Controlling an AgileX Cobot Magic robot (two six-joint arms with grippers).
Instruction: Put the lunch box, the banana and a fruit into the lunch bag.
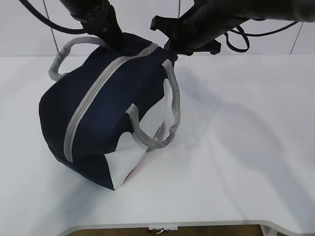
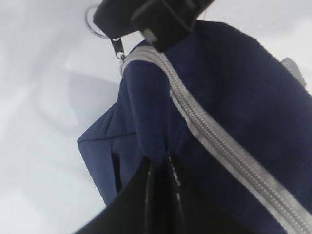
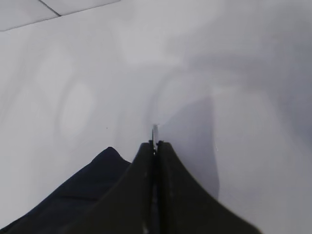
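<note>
The navy lunch bag (image 1: 113,108) lies tilted on the white table, and its grey zipper (image 1: 91,98) looks closed along the top. My left gripper (image 1: 119,43) is shut on a fold of the bag's navy fabric (image 2: 234,97) beside the zipper (image 2: 219,141), with the jaws (image 2: 163,163) pinching cloth. My right gripper (image 1: 173,46) is shut on the metal ring pull (image 3: 155,131) at the zipper's far end. The ring (image 2: 90,22) also shows in the left wrist view. The lunch box, the banana and the fruit are not in view.
Grey strap handles hang at the bag's near side (image 1: 170,118) and far left (image 1: 59,59). The white table (image 1: 246,147) stretches to the right, with its front edge (image 1: 197,223) at the bottom. A tiled wall stands behind.
</note>
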